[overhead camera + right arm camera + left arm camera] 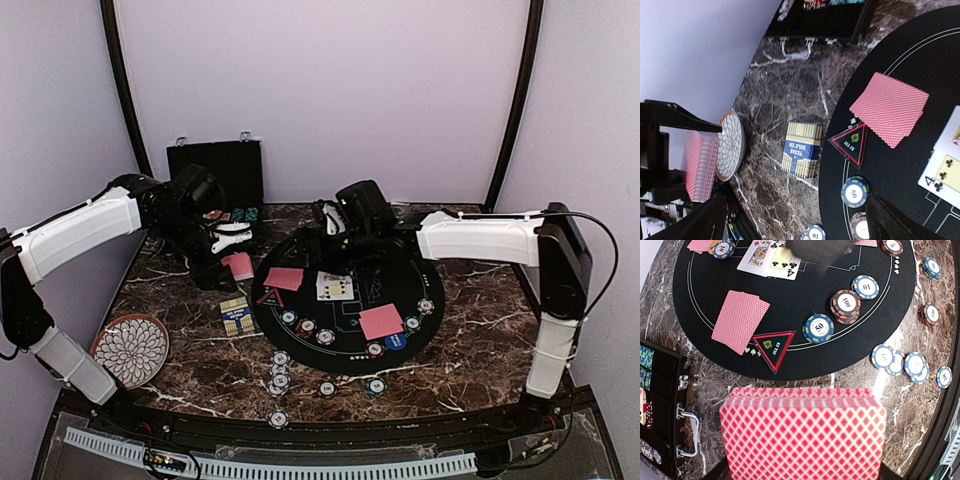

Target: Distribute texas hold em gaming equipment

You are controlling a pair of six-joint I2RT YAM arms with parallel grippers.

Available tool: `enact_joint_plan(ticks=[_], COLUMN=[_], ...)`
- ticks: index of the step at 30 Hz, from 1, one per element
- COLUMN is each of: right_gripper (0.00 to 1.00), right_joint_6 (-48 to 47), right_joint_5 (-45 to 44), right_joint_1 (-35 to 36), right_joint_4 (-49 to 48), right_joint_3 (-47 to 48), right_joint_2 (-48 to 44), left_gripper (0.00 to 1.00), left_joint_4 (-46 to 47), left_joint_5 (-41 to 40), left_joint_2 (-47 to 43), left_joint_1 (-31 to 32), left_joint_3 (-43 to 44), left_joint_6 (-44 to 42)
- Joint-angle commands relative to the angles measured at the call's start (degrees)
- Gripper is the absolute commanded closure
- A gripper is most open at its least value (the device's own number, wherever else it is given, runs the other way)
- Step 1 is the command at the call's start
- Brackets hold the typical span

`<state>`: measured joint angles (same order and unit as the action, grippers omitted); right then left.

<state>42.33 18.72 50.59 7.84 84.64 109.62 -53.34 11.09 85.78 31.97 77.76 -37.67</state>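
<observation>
Overhead first: left gripper (232, 240) raised over the table's back-left, clamped on a deck of red-backed cards (240, 265). Right gripper (340, 222) hanging above the far rim of the round black mat (345, 350); cannot tell from here how wide its jaws stand. Face-down pairs (284, 278) and (381, 321) lying on the mat, face-up cards (335, 286) between them, striped chips (279, 372) strung along the near edge.

Now the left wrist: deck (804, 432) filling the lower frame, pinched edge-on, fanning slightly at the top. Light, slick, likely to shear apart, so best squeezed across the long edges. All-in triangle marker (773, 346) just beyond, touching the mat's border.

Right wrist last: fingertips (700, 220) dark and blurred at the bottom corners, seemingly spread, nothing between them. Card box (802, 148) lying beside the mat.
</observation>
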Motion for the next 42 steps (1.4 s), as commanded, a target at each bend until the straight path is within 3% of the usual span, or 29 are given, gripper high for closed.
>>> enact_joint_plan(ticks=[1, 3, 7, 12, 14, 19, 26, 42], right_gripper=[0.02, 0.02, 0.02, 0.02, 0.02, 0.02, 0.14, 0.19], right_joint_6=[6.5, 11.2, 14.1, 21.6, 23.2, 13.9, 16.3, 16.9], right_joint_5=[-8.4, -10.2, -15.2, -8.0, -2.4, 1.3, 12.3, 19.0], right_joint_1=[1.5, 2.9, 4.3, 3.0, 2.4, 2.0, 1.9, 2.3], right_joint_4=[-8.9, -16.3, -16.6, -22.5, -33.3, -19.8, -25.9, -29.0], right_joint_3=[-9.6, -15.6, -18.8, -22.7, -25.0, -10.7, -5.4, -1.9], right_joint_2=[-7.3, -9.5, -13.5, -12.3, -11.4, -5.4, 2.8, 6.1], left_gripper=[1.0, 1.0, 1.0, 1.0, 1.0, 1.0, 1.0, 1.0], left_joint_4=[-0.7, -0.6, -0.6, -0.5, -0.6, -0.9, -1.2, -1.2], left_joint_5=[0.6, 0.5, 0.5, 0.5, 0.6, 0.9, 1.4, 2.0], left_joint_2=[-2.6, -2.4, -2.0, -1.9, -1.9, -1.9, -1.7, -2.0], left_joint_1=[-0.4, -0.4, -0.5, -0.4, -0.4, -0.4, -0.4, -0.4], left_joint_3=[1.3, 1.3, 1.5, 1.5, 1.8, 1.9, 2.8, 2.5], left_joint_6=[0.2, 0.2, 0.2, 0.3, 0.4, 0.5, 0.5, 0.4])
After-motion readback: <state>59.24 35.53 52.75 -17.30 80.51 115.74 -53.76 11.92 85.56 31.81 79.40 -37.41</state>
